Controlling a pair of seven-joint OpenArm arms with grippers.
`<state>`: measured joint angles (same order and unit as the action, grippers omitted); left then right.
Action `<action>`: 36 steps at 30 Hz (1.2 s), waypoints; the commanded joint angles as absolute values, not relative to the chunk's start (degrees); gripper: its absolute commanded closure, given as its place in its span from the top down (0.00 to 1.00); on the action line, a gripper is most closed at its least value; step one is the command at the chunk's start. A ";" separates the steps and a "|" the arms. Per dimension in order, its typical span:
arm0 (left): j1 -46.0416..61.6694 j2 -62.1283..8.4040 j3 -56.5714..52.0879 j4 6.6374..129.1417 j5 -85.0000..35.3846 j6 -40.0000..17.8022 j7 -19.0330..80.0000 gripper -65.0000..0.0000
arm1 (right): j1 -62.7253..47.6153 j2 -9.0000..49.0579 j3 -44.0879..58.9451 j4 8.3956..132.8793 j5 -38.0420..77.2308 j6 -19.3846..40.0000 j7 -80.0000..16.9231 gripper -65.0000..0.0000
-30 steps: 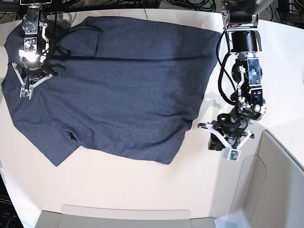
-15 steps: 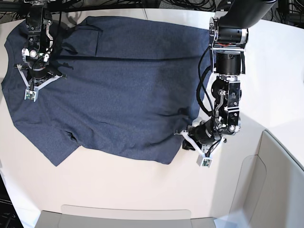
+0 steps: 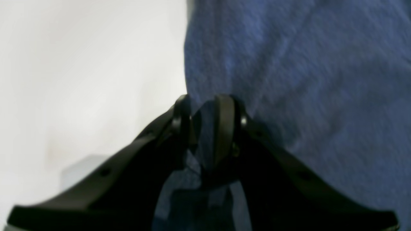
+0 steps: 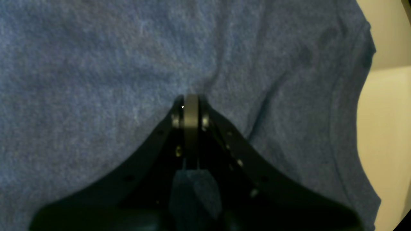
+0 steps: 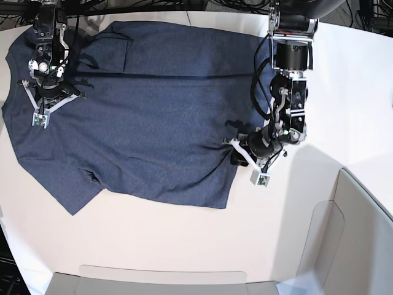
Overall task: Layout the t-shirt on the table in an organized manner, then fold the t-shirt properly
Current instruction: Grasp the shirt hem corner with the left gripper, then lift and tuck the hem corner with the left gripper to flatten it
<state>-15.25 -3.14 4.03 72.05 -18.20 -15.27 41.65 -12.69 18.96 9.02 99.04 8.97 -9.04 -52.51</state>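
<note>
The dark navy t-shirt (image 5: pixel 147 117) lies spread over the off-white table (image 5: pixel 153 246), with creases near its right edge. My left gripper (image 5: pixel 238 157) is at that right edge. In the left wrist view its fingers (image 3: pixel 224 115) stand a little apart, so the left gripper (image 3: pixel 202 106) is open, with the t-shirt's (image 3: pixel 305 80) edge in the gap and bare table (image 3: pixel 80 64) to the left. My right gripper (image 5: pixel 49 92) is over the shirt's upper left part. The right gripper (image 4: pixel 190 101) is shut, with no cloth between its tips.
A grey-beige bin wall (image 5: pixel 362 233) stands at the lower right, and another low wall (image 5: pixel 166 279) runs along the front edge. Black cables (image 5: pixel 245 6) lie behind the table. A strip of table (image 4: pixel 388 112) shows beside the sleeve.
My left arm swung left from the bare table to the shirt's right edge and nudged that edge inward. The right gripper shifted only slightly over the upper left of the shirt.
</note>
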 commanded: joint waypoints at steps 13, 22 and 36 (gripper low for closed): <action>-5.93 -3.03 13.41 90.07 -17.19 -15.25 45.58 0.20 | -12.35 18.95 9.27 100.09 8.31 -9.19 -51.56 0.00; -9.27 -3.12 3.82 93.05 -17.19 -15.25 45.93 0.20 | -13.14 18.51 9.27 100.09 8.31 -9.19 -51.56 0.00; -13.85 0.22 0.57 82.07 -17.54 -14.99 45.05 0.22 | -13.14 18.51 9.27 100.18 8.48 -9.19 -51.56 0.00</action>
<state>-12.56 0.43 0.95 81.30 -17.06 -15.03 46.09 -13.63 17.89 9.02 99.07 8.97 -9.04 -52.51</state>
